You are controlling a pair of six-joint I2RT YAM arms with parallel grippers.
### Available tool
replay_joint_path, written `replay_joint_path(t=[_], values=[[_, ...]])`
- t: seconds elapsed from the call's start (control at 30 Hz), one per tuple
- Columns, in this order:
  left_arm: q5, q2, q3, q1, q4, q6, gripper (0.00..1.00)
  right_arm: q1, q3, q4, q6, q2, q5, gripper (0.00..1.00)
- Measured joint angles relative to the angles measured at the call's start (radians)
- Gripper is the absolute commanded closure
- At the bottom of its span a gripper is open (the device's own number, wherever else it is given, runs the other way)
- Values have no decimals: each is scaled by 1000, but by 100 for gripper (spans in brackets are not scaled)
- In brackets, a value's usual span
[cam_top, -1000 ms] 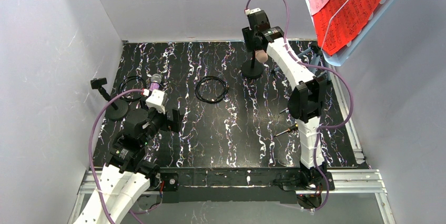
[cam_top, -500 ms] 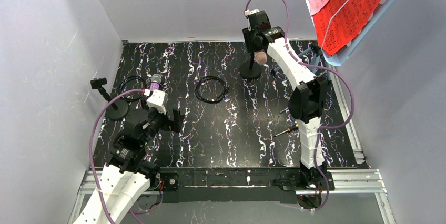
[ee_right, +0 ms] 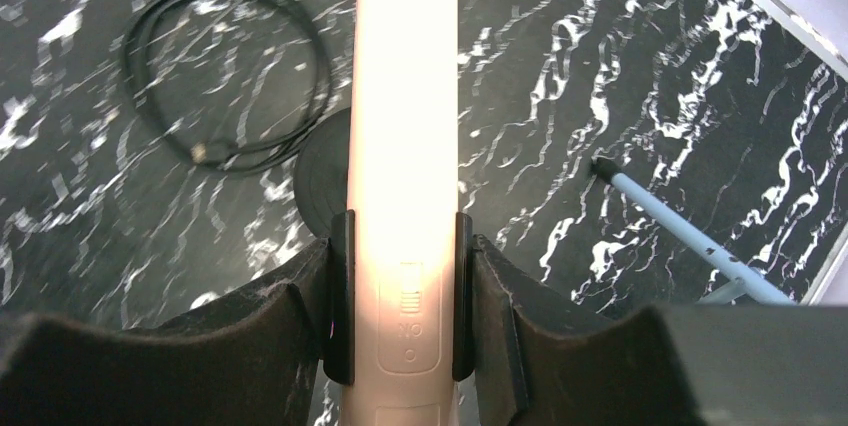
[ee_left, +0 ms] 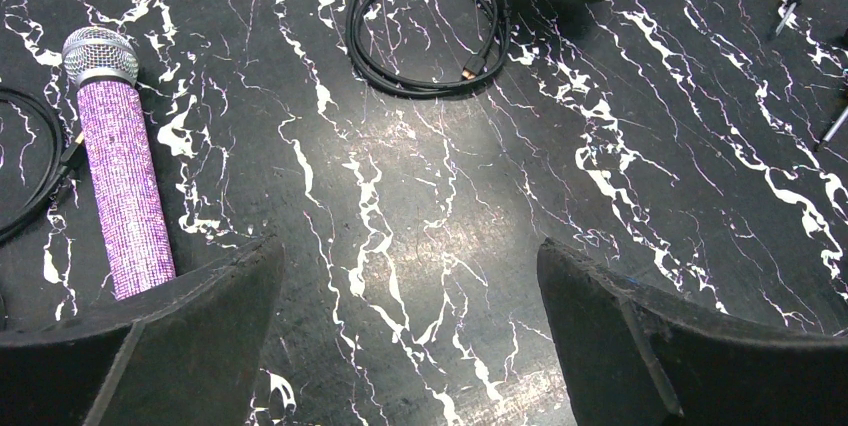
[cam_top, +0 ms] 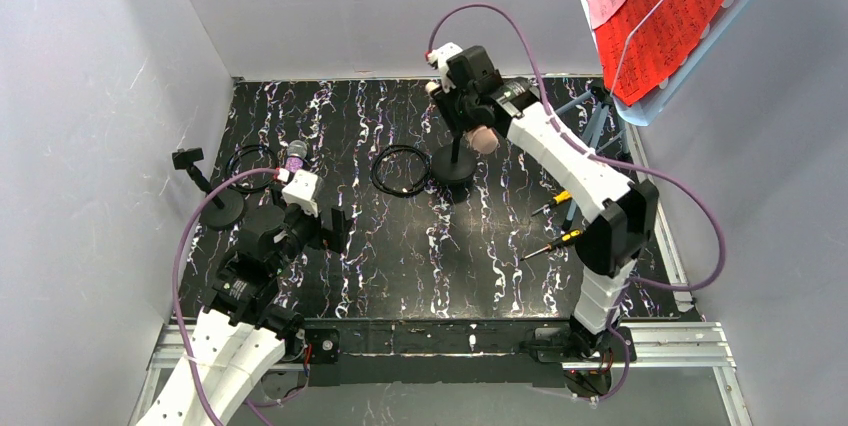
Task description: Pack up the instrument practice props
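The right jaws pinch the cream microphone (ee_right: 405,126), held above its black mic post (cam_top: 452,161) near the middle of the far edge of the counter (cam_top: 480,246); whether the post's base touches the counter, I cannot tell. The left jaws are spread wide toward the left edge, the purple microphone (ee_left: 120,186) lying flat just beside them.

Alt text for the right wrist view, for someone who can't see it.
The right gripper is shut on a cream microphone running up the middle of the view, switch facing the camera. Behind, on the black marbled table: a coiled black cable, a round black base, a pale blue stand leg.
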Motion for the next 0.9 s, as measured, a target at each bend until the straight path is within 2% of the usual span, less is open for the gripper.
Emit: replay_joint_path(t=[0.2, 0.4, 0.6, 0.77, 0.9], values=[[8, 13, 0, -2, 1, 0, 6, 144, -142, 22, -26, -162, -5, 99], [31, 16, -4, -4, 7, 5, 6, 262, -316, 137, -17, -260, -31, 99], [115, 16, -5, -5, 18, 18, 6, 330, -481, 269, 14, -301, -59, 99], [189, 19, -5, -5, 19, 22, 6, 370, -531, 332, 31, -300, -76, 98], [240, 36, -5, -5, 19, 22, 9, 392, -554, 390, 35, -299, -85, 88]])
